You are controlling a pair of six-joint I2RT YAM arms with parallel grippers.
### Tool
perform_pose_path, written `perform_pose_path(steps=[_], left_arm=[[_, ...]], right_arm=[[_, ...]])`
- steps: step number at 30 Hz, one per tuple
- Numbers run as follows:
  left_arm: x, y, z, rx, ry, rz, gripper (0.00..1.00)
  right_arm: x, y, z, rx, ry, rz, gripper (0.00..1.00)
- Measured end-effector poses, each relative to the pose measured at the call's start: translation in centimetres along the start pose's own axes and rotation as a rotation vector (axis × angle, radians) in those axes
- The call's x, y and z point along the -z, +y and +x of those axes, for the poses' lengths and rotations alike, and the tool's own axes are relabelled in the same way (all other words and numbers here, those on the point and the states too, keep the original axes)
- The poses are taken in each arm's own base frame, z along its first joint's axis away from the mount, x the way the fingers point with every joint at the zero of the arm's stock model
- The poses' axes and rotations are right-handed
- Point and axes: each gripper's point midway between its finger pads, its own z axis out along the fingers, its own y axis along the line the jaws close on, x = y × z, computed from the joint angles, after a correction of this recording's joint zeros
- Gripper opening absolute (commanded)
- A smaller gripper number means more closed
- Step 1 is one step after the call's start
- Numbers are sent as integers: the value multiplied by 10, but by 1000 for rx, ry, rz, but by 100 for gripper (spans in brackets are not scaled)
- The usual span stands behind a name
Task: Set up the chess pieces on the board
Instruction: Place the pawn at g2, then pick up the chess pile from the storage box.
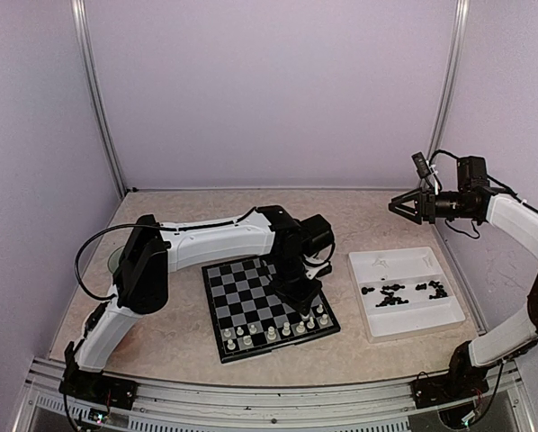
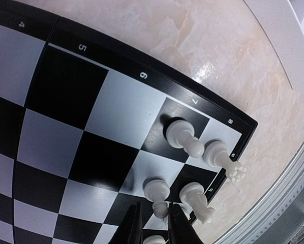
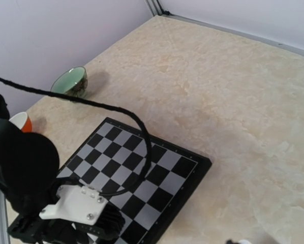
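- Our left tool (image 2: 157, 216) sits low over the near right corner of the board (image 1: 237, 292). It is narrow around a white pawn (image 2: 157, 190), though we cannot tell whether it grips.
- White pieces (image 1: 271, 333) line the board's near edge, and black pieces (image 1: 390, 292) lie in the tray (image 1: 413, 321).
- The right tool (image 1: 404, 206) hangs wide above the bench (image 1: 359, 216).

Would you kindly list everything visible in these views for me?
board: one, black and grey, table centre.
white chess pieces: several, cream, board's near rows.
black chess pieces: many, black, lying in tray.
tray: one, white, right of board.
bowl: one, green, left of board.
cup: one, orange and white, near bowl.
table: one, beige marbled.
left gripper: fingers either side of a white piece; grip unclear.
right gripper: raised beyond tray; jaws unclear.
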Motion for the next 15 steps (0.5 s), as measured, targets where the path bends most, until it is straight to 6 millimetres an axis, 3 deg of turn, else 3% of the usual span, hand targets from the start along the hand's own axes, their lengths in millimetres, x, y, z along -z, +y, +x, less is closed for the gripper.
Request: perform_pose_path(steps=[9,12,15], left_arm=[[4,-1,-5,-1,-25,1,27],[15,-4,-10,-9,-61,2,27],[35,-4,-19,-23,-123,-9,27]], right_arm=[[3,0,-5,35,18,22,60],[7,-5,-9,85,51,74,54],[10,-16,2,127,119,150,51]])
